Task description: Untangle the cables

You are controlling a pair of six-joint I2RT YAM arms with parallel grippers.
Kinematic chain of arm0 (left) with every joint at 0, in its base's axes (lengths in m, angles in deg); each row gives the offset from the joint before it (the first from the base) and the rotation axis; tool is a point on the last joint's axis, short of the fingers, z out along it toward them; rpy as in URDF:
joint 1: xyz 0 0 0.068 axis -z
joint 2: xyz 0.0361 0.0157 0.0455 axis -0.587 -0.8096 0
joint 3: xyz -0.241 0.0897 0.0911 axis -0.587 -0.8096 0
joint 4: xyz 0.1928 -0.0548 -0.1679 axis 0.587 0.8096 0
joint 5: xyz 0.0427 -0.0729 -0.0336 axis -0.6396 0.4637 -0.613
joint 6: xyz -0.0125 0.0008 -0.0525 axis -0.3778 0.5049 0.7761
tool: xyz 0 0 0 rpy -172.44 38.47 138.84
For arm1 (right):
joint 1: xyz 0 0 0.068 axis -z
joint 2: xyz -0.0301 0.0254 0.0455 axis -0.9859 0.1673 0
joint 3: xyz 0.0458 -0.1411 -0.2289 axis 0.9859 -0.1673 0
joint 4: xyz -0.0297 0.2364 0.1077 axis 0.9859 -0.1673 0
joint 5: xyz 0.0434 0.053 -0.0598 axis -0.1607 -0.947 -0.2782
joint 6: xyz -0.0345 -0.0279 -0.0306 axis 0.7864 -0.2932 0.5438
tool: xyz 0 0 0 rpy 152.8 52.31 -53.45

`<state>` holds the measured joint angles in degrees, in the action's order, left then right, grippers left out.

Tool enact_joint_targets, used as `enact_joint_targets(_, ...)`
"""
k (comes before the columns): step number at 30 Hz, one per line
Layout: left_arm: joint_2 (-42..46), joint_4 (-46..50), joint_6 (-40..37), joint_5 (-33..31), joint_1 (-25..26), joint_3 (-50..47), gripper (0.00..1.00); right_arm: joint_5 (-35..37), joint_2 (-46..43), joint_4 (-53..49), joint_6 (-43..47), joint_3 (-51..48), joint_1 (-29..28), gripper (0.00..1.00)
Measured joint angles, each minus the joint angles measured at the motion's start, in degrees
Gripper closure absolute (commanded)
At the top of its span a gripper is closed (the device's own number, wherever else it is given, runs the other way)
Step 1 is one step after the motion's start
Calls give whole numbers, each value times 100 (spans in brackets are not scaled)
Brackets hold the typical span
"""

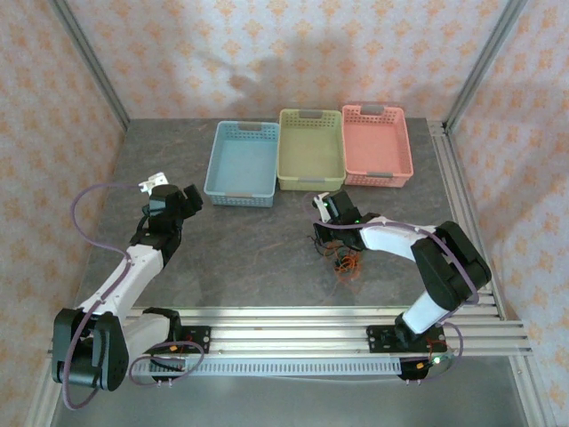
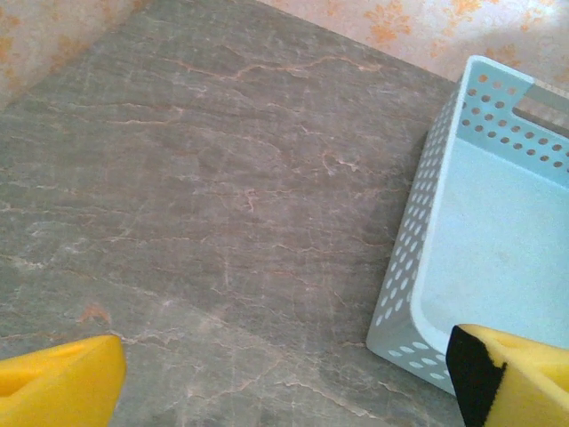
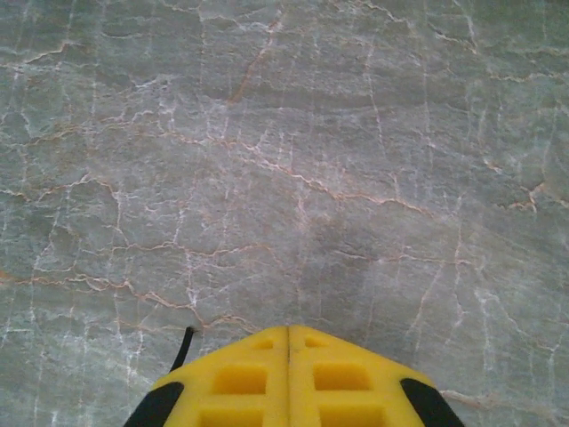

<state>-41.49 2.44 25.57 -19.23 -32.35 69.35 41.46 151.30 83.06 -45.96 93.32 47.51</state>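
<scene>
— What's over on the left?
— My left gripper (image 2: 284, 396) hangs spread wide above bare bench (image 2: 222, 222), just left of the blue basket (image 2: 498, 231).
— And the cables?
— The cables (image 1: 345, 260) lie knotted right of that basket and nearer me, under my right arm (image 1: 400, 238). The right gripper (image 3: 287, 334) is pressed together, with a black strand (image 3: 182, 347) beside it; whether it's pinched, I can't tell. The green basket (image 1: 311, 147) and pink basket (image 1: 378, 142) stand further right.

1. My right fingers (image 3: 240, 382) run off the bottom edge; a black cable (image 3: 184, 347) disappears under them.
2. The cables (image 1: 345, 262): strands too small to separate.
3. The blue basket (image 2: 498, 267) is cut off at the right.
</scene>
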Motion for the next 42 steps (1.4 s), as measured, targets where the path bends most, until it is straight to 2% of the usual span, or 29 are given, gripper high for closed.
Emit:
enact_joint_targets(6,0,-245,-13,549,9,-2,18,-208,-61,273,-48,-9,0,100)
enact_joint_targets(8,-31,-306,-35,758,101,17,19,-369,-81,529,-116,-22,0,100)
enact_joint_targets(14,-743,177,-229,1497,1019,1145,20,-822,-33,1412,-455,-7,0,100)
enact_joint_targets(18,-1169,170,-219,2157,1633,1777,21,-1003,92,2072,-616,-26,0,100)
enact_joint_targets(23,-2039,44,81,2852,2179,1838,26,-896,24,2841,-776,-413,0,100)
enact_joint_targets(27,-2568,17,404,3263,2302,1740,26,-595,-92,3257,-901,-798,0,100)
enact_joint_targets(34,-2533,-96,599,3563,2306,1668,31,-463,-90,3416,-1134,-776,4,100)
enact_joint_targets(37,-2498,190,396,3593,2376,1768,37,-575,-92,3635,-1325,-798,44,100)
enact_joint_targets(42,-2109,785,-195,3250,2754,2052,38,-892,-92,4207,-1644,-966,114,100)
